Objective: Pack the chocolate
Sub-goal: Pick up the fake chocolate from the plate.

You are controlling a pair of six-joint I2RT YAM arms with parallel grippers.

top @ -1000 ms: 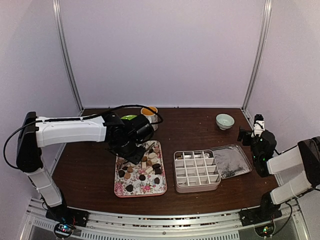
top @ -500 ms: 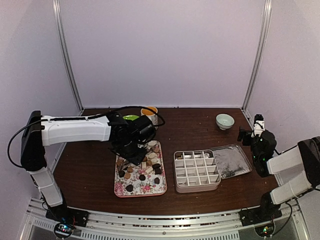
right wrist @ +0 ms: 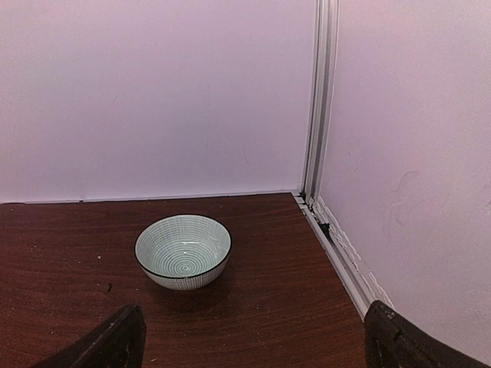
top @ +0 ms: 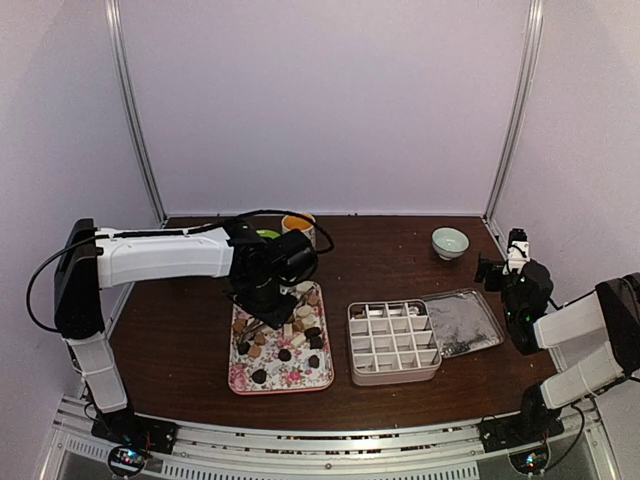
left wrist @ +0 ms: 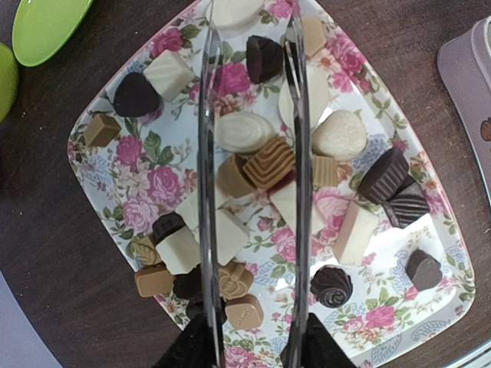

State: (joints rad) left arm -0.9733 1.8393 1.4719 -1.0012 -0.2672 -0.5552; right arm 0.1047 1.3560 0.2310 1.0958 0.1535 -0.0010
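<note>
Many small chocolates (top: 285, 335), dark brown, tan and white, lie on a floral tray (top: 281, 378). My left gripper (top: 268, 302) hovers over the tray's far half, shut on metal tongs. In the left wrist view the gripper (left wrist: 253, 349) holds the tongs (left wrist: 207, 192), whose two arms stand apart over the chocolates (left wrist: 268, 162) on the tray (left wrist: 138, 184); nothing is pinched between them. A divided box (top: 393, 342) stands right of the tray. My right gripper (top: 497, 268) is open and empty at the far right, also seen in the right wrist view (right wrist: 253, 345).
A silver lid (top: 462, 322) lies beside the box. A pale green bowl (top: 450, 242) sits at the back right, in front of my right gripper (right wrist: 183, 251). An orange cup (top: 298, 225) and a green dish (left wrist: 42, 27) stand behind the tray.
My left arm has shifted slightly to the right, but its gripper has stayed nearly in place over the tray. The right arm has not moved.
</note>
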